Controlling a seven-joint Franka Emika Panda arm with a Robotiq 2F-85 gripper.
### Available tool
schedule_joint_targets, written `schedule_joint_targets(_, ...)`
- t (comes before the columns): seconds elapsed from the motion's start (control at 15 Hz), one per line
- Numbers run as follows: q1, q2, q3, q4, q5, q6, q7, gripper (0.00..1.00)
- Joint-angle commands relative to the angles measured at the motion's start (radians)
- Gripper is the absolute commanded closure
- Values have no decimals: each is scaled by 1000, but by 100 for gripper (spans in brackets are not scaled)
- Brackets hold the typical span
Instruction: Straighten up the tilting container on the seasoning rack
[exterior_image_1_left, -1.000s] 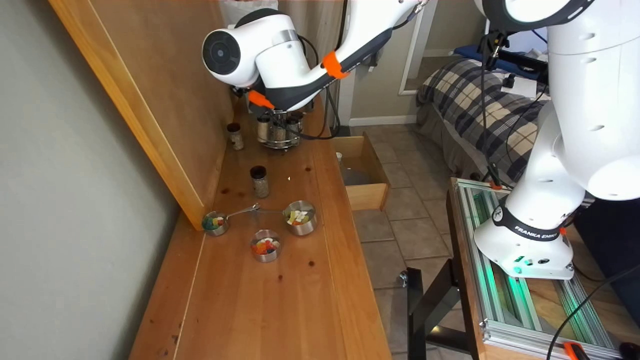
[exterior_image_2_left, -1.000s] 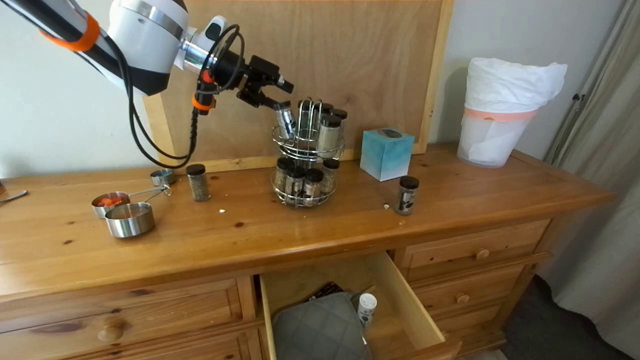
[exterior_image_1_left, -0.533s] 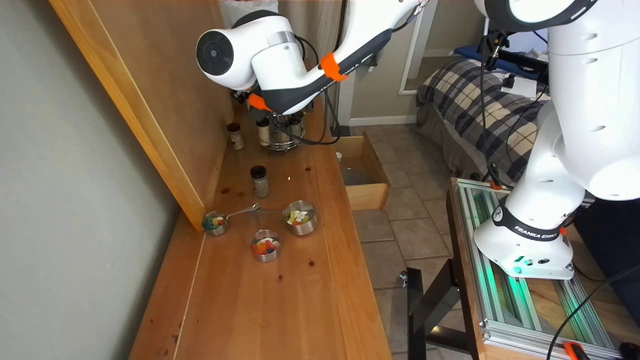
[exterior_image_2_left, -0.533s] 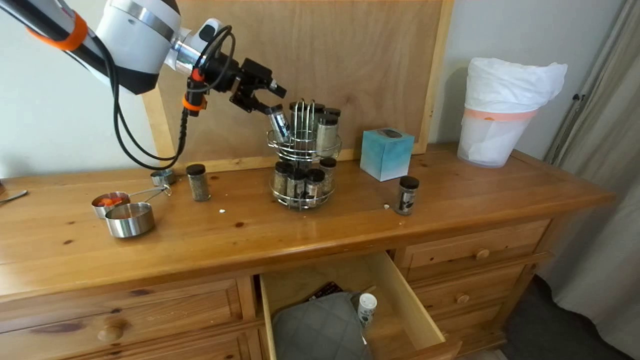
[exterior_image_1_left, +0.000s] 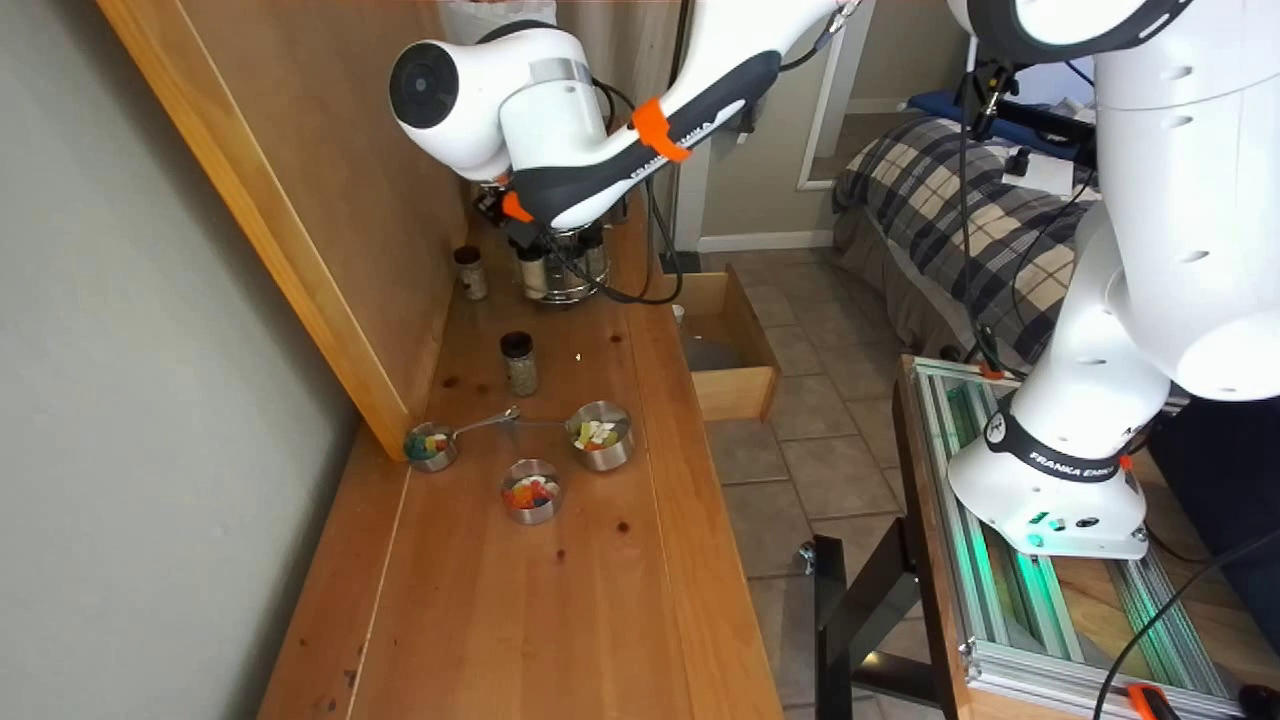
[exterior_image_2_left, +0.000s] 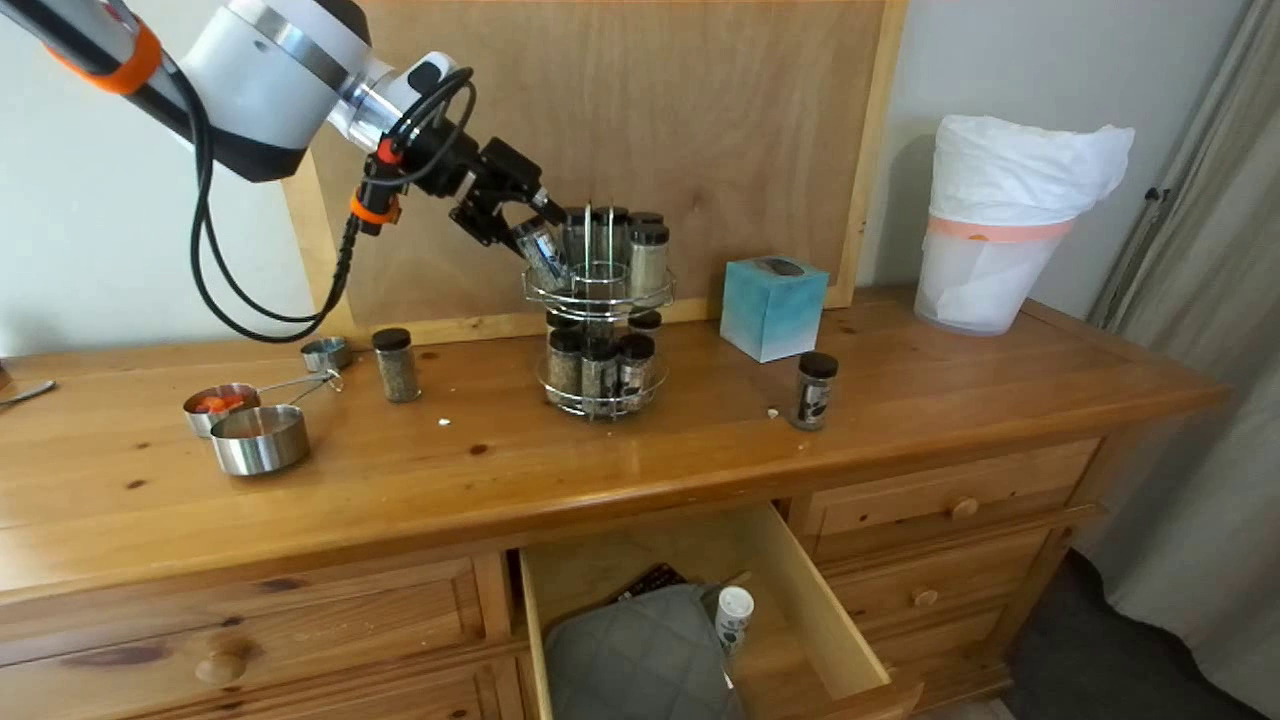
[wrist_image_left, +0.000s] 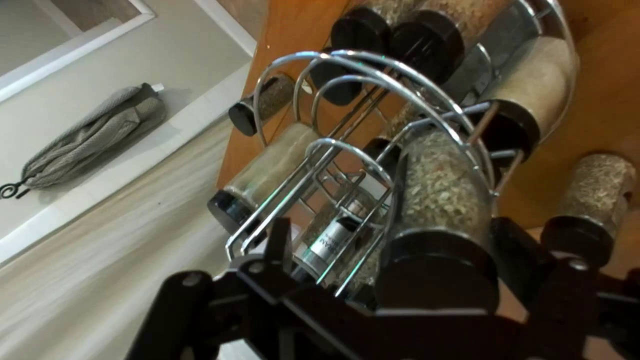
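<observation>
The silver wire seasoning rack (exterior_image_2_left: 600, 300) stands on the dresser with black-lidded jars on two tiers. It is partly hidden behind the arm in an exterior view (exterior_image_1_left: 575, 295) and fills the middle of the wrist view (wrist_image_left: 400, 65). The tilting container is a clear jar (exterior_image_2_left: 545, 257) on the upper tier, its black lid leaning outward toward my gripper. In the wrist view the jar (wrist_image_left: 442, 187) holds pale green flakes. My gripper (exterior_image_2_left: 530, 222) is open, with a finger on each side of the jar's lid end. In the wrist view (wrist_image_left: 391, 232) the jar sits nearer the right finger; contact is unclear.
Loose jars stand on the dresser (exterior_image_2_left: 397, 365) (exterior_image_2_left: 813, 390). A blue tissue box (exterior_image_2_left: 775, 305) and a white-lined bin (exterior_image_2_left: 1010, 230) are to the rack's right. Metal measuring cups (exterior_image_2_left: 260, 440) are to its left. A drawer (exterior_image_2_left: 830, 640) is open below. A wooden panel (exterior_image_2_left: 750, 130) stands behind.
My gripper has moved down and left in an exterior view. The jar leans further outward. The rack has turned and its upper tier has shifted slightly left.
</observation>
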Motion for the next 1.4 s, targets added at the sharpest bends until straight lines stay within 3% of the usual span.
schedule_joint_targets(0.0, -11, 2, -5, 16, 92, 2, -51, 0)
schedule_joint_targets(1.2, -10, -27, -20, 42, 245, 15, -136, 0)
schedule_joint_targets(1.27, -10, -26, -23, 45, 260, 17, -139, 1)
schedule_joint_targets(1.33, -9, -25, -27, 47, 273, 19, -142, 14)
